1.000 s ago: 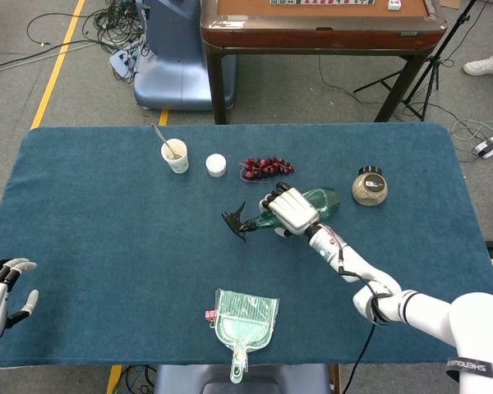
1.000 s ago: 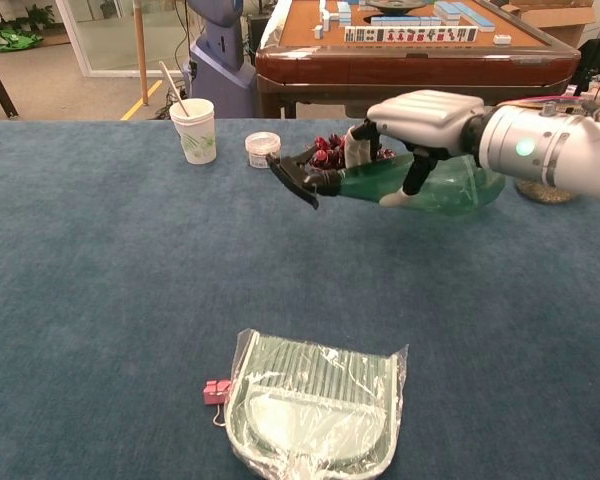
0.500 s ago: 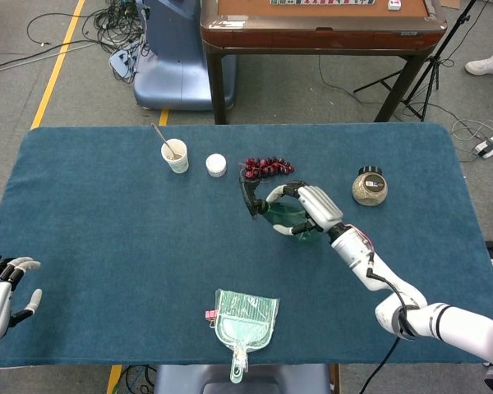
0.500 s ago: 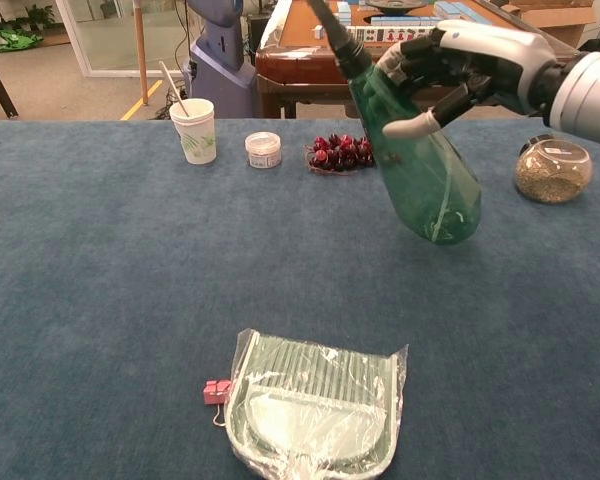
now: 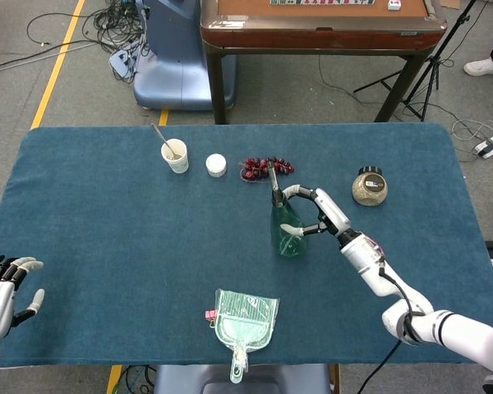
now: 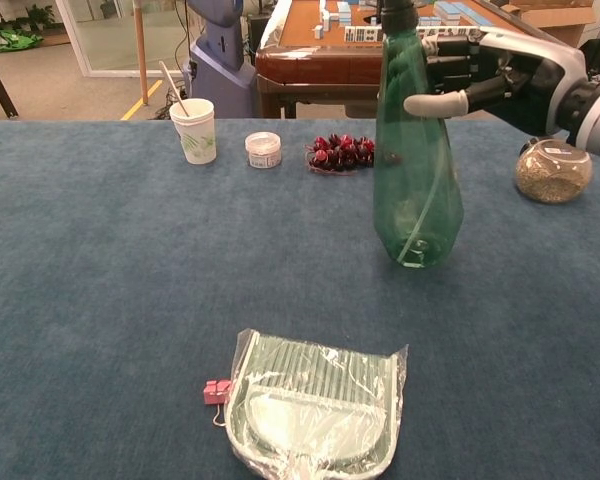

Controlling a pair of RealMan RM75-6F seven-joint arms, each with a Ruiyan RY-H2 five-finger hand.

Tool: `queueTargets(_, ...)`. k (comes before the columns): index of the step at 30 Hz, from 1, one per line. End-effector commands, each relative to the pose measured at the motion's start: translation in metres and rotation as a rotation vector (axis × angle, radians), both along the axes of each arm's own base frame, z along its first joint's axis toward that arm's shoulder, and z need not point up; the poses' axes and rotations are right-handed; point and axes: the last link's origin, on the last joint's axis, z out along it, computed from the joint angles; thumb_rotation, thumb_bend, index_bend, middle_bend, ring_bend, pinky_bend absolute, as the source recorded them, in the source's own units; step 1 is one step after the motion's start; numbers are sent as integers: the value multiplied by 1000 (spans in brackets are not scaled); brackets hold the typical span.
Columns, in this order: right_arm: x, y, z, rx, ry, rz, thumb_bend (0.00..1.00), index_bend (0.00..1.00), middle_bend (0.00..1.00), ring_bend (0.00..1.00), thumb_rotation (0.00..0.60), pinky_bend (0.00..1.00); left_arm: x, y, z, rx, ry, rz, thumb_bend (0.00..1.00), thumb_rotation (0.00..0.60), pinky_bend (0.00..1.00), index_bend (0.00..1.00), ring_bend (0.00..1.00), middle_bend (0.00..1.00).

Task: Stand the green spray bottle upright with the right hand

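Note:
The green spray bottle (image 5: 288, 230) (image 6: 416, 180) stands upright on the blue table, its base on the cloth and its black spray head at the top. My right hand (image 5: 315, 215) (image 6: 492, 74) grips its upper part from the right, with the thumb across the front and the fingers round the neck. My left hand (image 5: 3, 290) lies open at the table's near left corner, far from the bottle and seen only in the head view.
Along the far side stand a paper cup with a spoon (image 5: 175, 155), a small white jar (image 5: 216, 165), dark grapes (image 5: 266, 168) and a glass jar of grain (image 5: 369, 187). A plastic-wrapped dustpan (image 5: 245, 323) with a pink clip (image 5: 209, 315) lies near the front edge.
My right hand has swung the bottle from lying on its side, through a tilt, to upright with its base on the table. The left hand has stayed still.

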Motion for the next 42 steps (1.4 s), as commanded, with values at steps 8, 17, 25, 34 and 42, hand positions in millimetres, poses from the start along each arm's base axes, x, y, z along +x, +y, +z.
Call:
queueTargets(8,2,0,-21,5,-60,32,221,677,536,303,600,196,0,0,0,-4,-2,-1,377,600,109,319,207,271)
queueTargets(17,-4,3,-33,18,-85,30,96,677,492,302,600,197,0,-1,0,-8,-2,2,377,600,109,319,207,270)
queueTargets(25,-13,3,-26,6,-79,31,0,612,381,218,600,176,0,-1,0,-9,2,9,376,600,108,319,207,270)
queueTargets(34,-23,9,-16,9,-27,43,0,299,243,139,600,111,0,0,0,-13,4,10,377,600,104,319,207,270)
queueTargets(42,-22,9,-8,3,-27,45,0,121,131,78,600,57,0,0,0,-12,4,7,376,600,103,319,207,270)
